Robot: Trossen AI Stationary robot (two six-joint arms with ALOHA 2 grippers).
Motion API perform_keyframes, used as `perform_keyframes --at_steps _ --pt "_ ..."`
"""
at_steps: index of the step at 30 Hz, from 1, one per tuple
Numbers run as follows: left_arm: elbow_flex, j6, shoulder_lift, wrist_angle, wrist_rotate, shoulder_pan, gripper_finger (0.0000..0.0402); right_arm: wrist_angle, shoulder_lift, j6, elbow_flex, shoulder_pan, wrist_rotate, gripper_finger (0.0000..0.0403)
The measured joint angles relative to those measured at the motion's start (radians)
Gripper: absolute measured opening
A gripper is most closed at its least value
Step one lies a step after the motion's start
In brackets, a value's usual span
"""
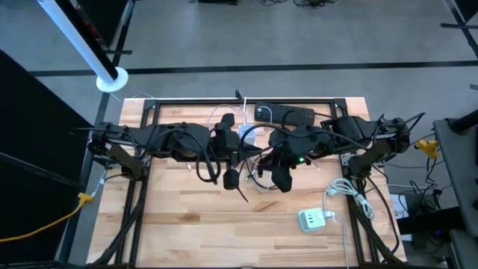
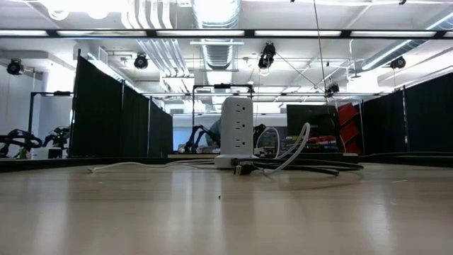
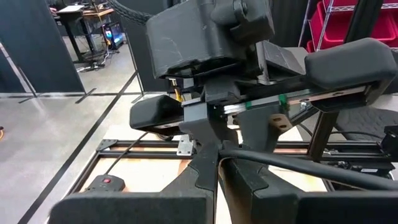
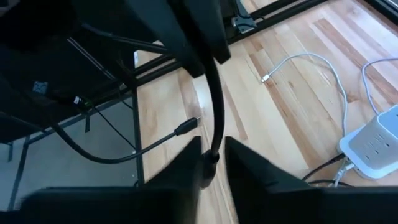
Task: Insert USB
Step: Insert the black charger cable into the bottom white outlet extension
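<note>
Both arms meet above the middle of the table. My left gripper [image 1: 231, 178] and my right gripper [image 1: 281, 179] are each shut on a black cable [image 4: 216, 106] held in the air between them. A black USB plug [image 4: 191, 126] ends a thin black cable that hangs free above the wood. The white power tower [image 1: 314, 219] stands upright on the table near its front right. Neither gripper shows in the low view. My left gripper has the black cable [image 3: 231, 153] pinched between its two fingers; the cable leaves them sideways and runs on clear of the table. My right gripper pinches the black cable [image 4: 211, 155] between its two fingers, which slant down and lie across it. The cable rises from them toward the left arm, lifted clear of the table.
A black box [image 1: 284, 114] lies at the table's far edge. A white cable [image 4: 311, 62] with a small plug curls over the wood beside the tower. Dark and white cords [image 2: 297, 164] lie around the tower's foot. Bare wood [image 1: 202, 224] fills the near left.
</note>
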Motion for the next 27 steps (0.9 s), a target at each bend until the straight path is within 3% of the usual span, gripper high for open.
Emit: perform_keyframes --at_steps 15,19,27 --pt "0.002 -0.027 -0.010 -0.024 0.032 -0.032 0.0005 -0.011 -0.054 -0.028 0.004 0.007 -0.018 0.0001" --pt "0.002 -0.031 -0.013 -0.047 0.051 -0.060 0.0041 0.001 -0.102 -0.079 0.008 0.032 0.025 0.0000" --pt "0.000 -0.059 -0.015 -0.129 0.059 -0.086 0.0139 -0.092 -0.175 -0.130 0.002 0.190 0.249 0.0000"
